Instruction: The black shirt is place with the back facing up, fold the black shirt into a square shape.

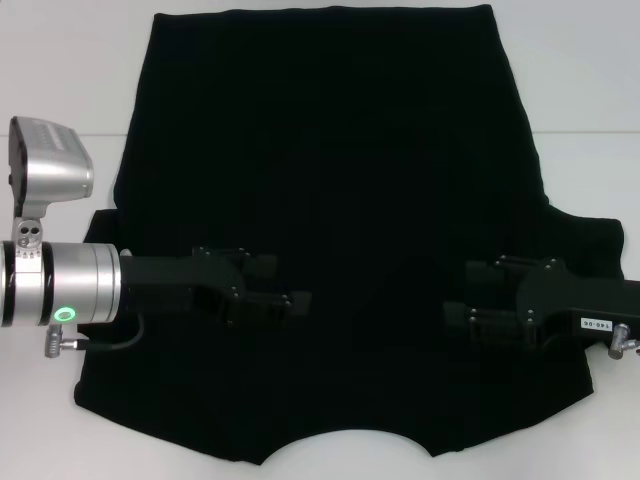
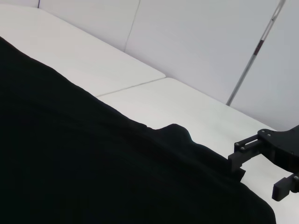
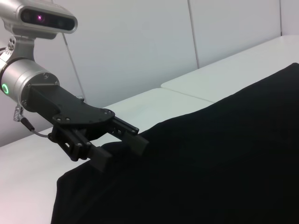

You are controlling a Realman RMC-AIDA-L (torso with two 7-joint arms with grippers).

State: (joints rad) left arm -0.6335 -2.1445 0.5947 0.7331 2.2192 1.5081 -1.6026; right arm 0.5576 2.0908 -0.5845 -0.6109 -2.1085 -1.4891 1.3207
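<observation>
One shirt [image 1: 330,170] lies spread flat on the white table [image 1: 60,80], filling most of the middle of it. Its straight hem is at the far edge, its collar curve at the near edge, and a sleeve sticks out on each side near the robot. No lettering shows, so a plain side is up.

Two grippers are at work, both low over the near half of the cloth and pointing inward at each other. The left gripper [image 1: 285,295] hangs over the near left part, just inside the left sleeve. The right wrist view shows its fingers [image 3: 138,140] spread apart, low at the cloth and holding nothing. The right gripper [image 1: 455,315] sits over the near right part. The left wrist view shows its two fingers [image 2: 282,189] apart too, with no fabric between them.

The shirt looks unfolded, apart from a small hump of cloth [image 2: 175,133] near the right gripper, so I judge this to be the very start, with the first fold not yet made. Next, each gripper probably needs to get hold of a sleeve or side edge, pinch just that layer, lift it and carry it across toward the middle. Both must move evenly so the cloth does not bunch.
</observation>
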